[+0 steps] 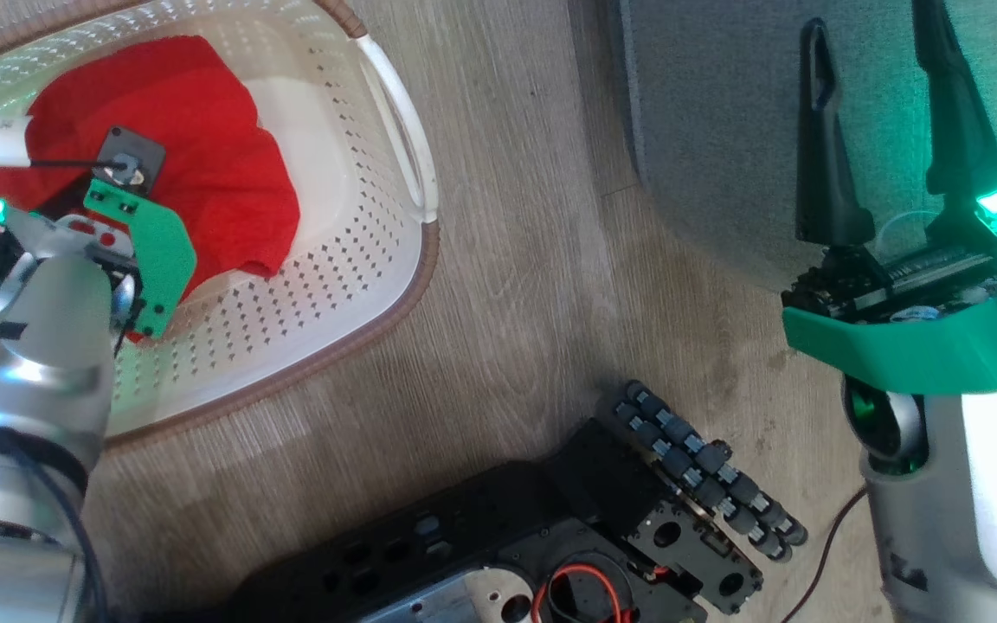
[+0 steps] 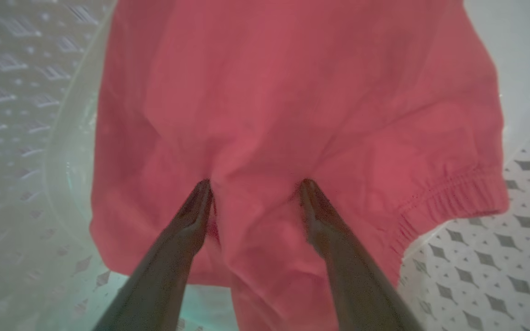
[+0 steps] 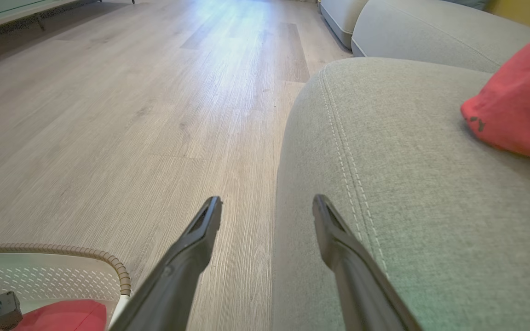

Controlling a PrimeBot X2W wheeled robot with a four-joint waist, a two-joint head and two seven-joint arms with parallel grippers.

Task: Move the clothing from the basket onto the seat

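The cream basket (image 1: 338, 260) stands on the floor at the upper left, with the red clothing (image 1: 196, 130) lying in it. My left arm's wrist (image 1: 131, 251) reaches down into the basket. In the left wrist view, my left gripper (image 2: 253, 184) is open, its fingertips pressed into the red clothing (image 2: 292, 92) with a fold bulging between them. My right gripper (image 1: 875, 35) is open and holds nothing, hovering over the near edge of the grey-green seat (image 1: 723, 112). In the right wrist view, the right gripper (image 3: 267, 202) straddles the seat's (image 3: 407, 184) edge, and a red garment (image 3: 518, 105) lies on the seat.
Wooden floor (image 1: 516, 260) runs between basket and seat. My dark base with its roller wheel (image 1: 697, 467) is at the bottom centre. The basket's white handle (image 1: 399, 112) faces the seat. Another grey cushion (image 3: 430, 32) lies beyond the seat. The basket's corner (image 3: 62, 250) is at the right wrist view's lower left.
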